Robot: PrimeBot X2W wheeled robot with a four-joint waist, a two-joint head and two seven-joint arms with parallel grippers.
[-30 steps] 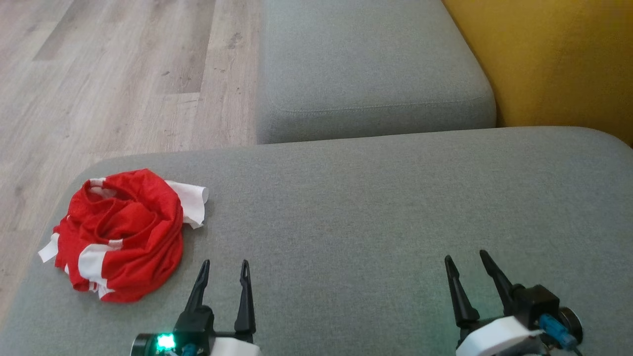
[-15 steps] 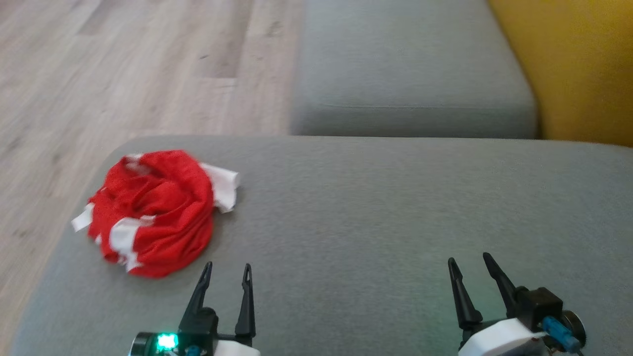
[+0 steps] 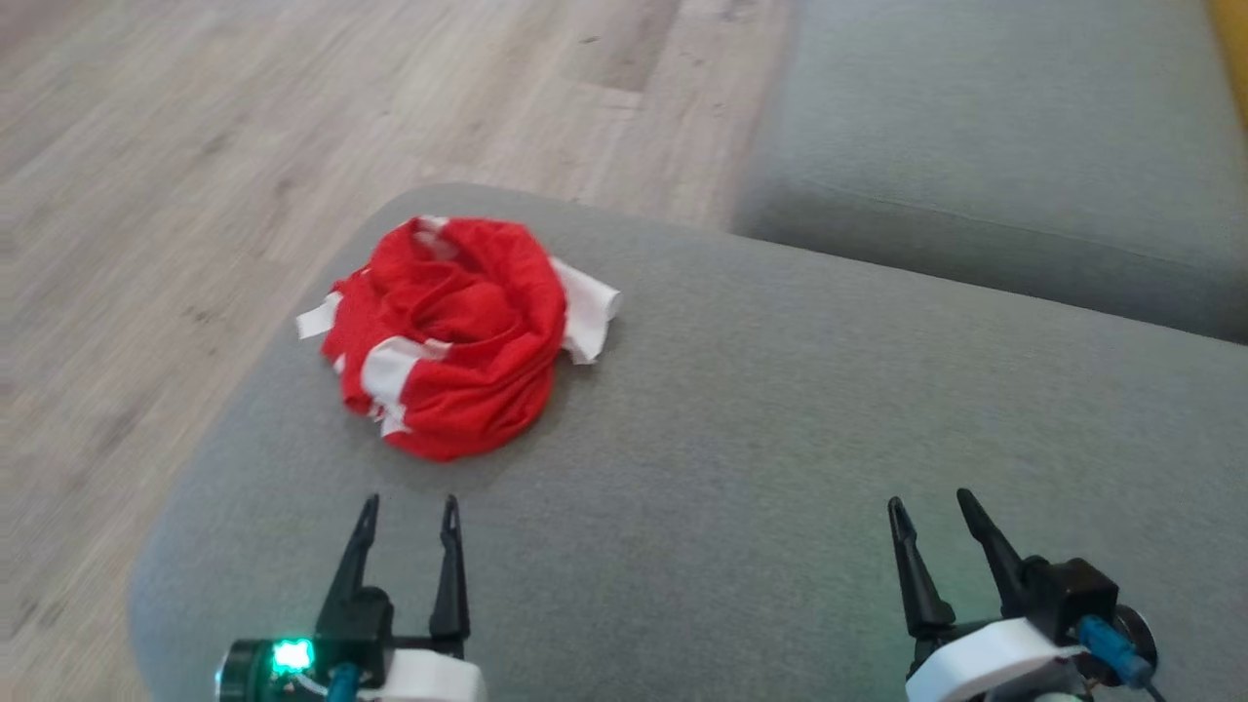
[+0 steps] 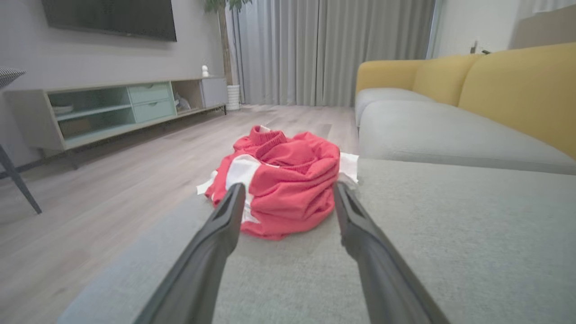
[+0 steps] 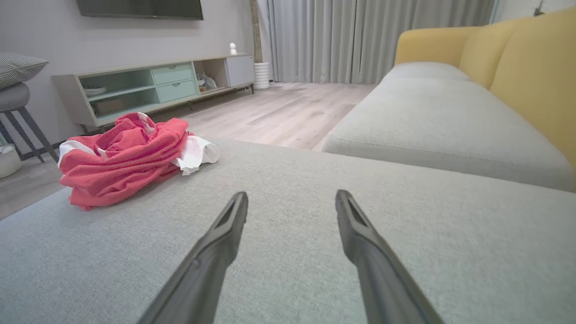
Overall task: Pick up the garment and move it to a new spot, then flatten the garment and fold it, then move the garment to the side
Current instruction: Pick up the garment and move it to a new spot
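Note:
A red and white garment lies crumpled in a heap near the far left corner of the grey cushion. My left gripper hovers open just short of it, fingers pointing at the heap, nothing between them. In the left wrist view the garment sits straight ahead between the fingers. My right gripper is open over bare cushion at the lower right, far from the cloth. The right wrist view shows the garment off to its left.
The cushion's left edge drops to a wooden floor. A second grey seat cushion lies beyond, with a yellow backrest on the right. A low TV cabinet stands across the room.
The head camera has swung left, so the garment now shows nearer the middle of the view. Both grippers stay open in much the same place relative to my body.

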